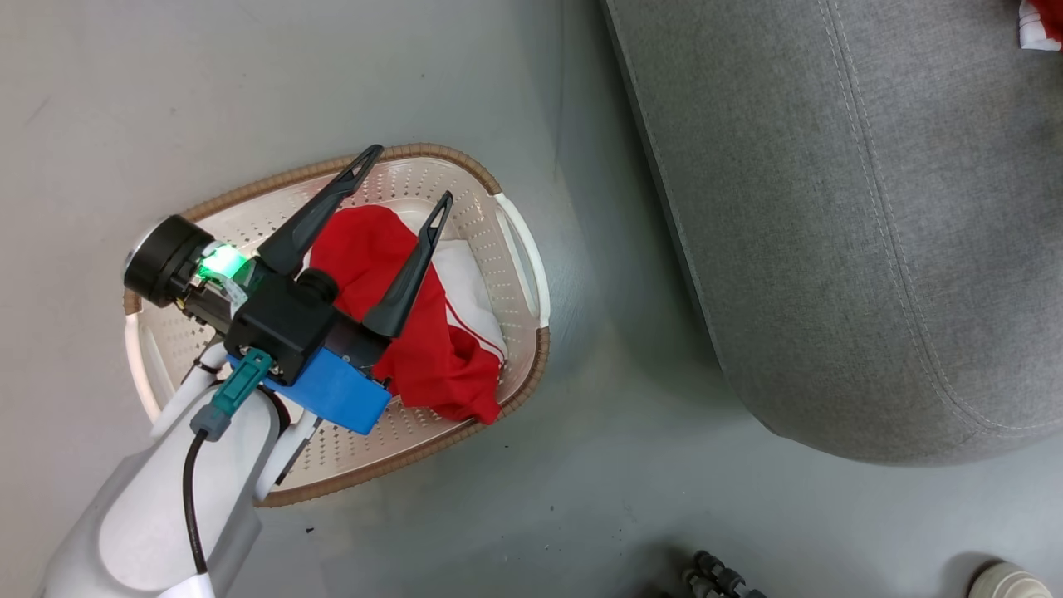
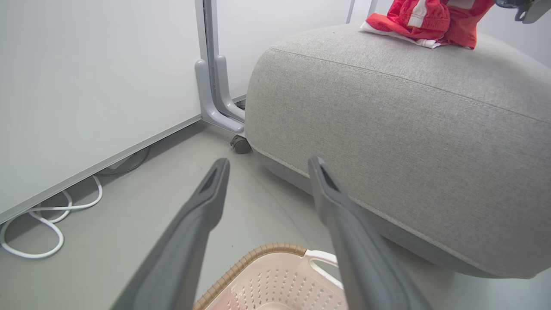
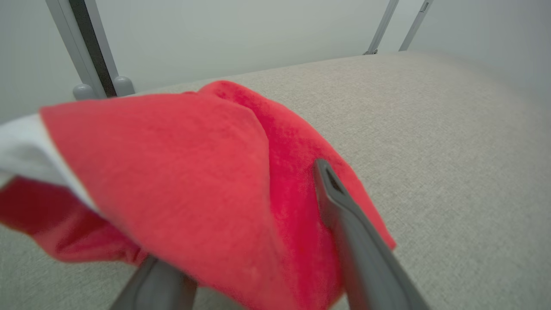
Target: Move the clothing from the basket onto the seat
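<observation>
The left jaws stand wide above the basket (image 1: 433, 152), with a red-and-white garment (image 1: 432, 357) lying in it just beneath them. Farther off, on the grey seat (image 1: 830, 249), the right jaws are spread wide, another red garment (image 3: 193, 172) slumped between them.

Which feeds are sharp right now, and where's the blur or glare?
Head view: sharp, evenly lit, soft shadows, a green light glowing on the left wrist above the basket. Left wrist view: wide-angle bulge in the seat, near fingers soft. Right wrist view: the red garment is close to the lens and blurred.
</observation>
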{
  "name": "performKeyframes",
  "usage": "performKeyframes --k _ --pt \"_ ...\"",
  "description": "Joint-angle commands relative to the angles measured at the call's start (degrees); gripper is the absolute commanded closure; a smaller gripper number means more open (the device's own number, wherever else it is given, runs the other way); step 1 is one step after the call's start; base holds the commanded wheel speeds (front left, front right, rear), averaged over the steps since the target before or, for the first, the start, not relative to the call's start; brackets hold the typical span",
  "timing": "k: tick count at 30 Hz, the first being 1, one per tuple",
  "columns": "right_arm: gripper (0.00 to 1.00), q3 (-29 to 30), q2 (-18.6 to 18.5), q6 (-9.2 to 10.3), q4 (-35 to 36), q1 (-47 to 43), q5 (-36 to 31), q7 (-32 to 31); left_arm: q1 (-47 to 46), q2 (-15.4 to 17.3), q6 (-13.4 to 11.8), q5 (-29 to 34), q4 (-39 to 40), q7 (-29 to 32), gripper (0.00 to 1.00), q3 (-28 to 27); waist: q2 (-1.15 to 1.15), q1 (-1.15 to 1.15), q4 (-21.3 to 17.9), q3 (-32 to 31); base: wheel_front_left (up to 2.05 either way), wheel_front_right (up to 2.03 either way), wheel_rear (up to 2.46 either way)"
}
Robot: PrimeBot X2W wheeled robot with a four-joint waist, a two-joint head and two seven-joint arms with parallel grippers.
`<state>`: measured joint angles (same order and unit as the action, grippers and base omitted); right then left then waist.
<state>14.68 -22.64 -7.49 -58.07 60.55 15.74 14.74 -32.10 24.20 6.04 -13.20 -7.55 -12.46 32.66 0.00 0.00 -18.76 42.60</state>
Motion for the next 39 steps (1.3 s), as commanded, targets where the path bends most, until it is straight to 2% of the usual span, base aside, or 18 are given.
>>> performKeyframes --k 1,12,18,23,31,34,39 --pt "0.00 -0.3 -0.4 -0.01 -0.3 0.7 0.2 0.3 -0.7 0.0 -0.1 -0.3 -0.2 -0.3 0.00 0.2 0.00 0.00 0.1 -0.2 0.00 0.00 0.00" --pt "0.00 -2.4 -1.7 -0.01 -1.1 -1.5 0.0 0.5 -0.1 -2.5 -0.7 -1.5 -2.9 -2.0 0.00 0.4 0.00 0.00 1.4 -3.7 0.00 0.00 0.00" --pt "0.00 -4.3 -2.6 -0.01 0.5 -5.6 -0.7 0.5 1.5 -5.7 -0.6 -2.4 -6.0 -2.7 0.00 0.2 0.00 0.00 3.5 -8.7 0.00 0.00 0.00" --pt "0.00 -6.1 -3.0 -0.01 1.9 -10.1 -1.6 -0.1 4.4 -8.9 -0.5 -3.1 -6.5 -2.8 0.00 -2.2 0.00 0.00 5.2 -14.4 0.00 0.00 0.00" --pt "0.00 -7.6 -1.1 -0.01 7.4 -18.2 -4.5 -0.9 12.1 -13.3 0.1 -2.9 -7.4 -2.8 0.00 -7.7 0.00 0.00 7.7 -24.0 0.00 0.00 0.00" --pt "0.00 -5.8 -0.4 -0.01 10.9 -22.5 -6.1 -0.6 15.0 -14.9 0.5 -2.5 -8.0 -2.8 0.00 -9.9 0.00 0.00 9.3 -27.9 0.00 0.00 0.00" --pt "0.00 -3.1 3.8 -0.01 19.0 -30.7 -9.3 -0.9 19.2 -16.5 0.9 -1.7 -8.7 -2.8 0.00 -13.6 0.00 0.00 11.7 -32.9 0.00 0.00 0.00"
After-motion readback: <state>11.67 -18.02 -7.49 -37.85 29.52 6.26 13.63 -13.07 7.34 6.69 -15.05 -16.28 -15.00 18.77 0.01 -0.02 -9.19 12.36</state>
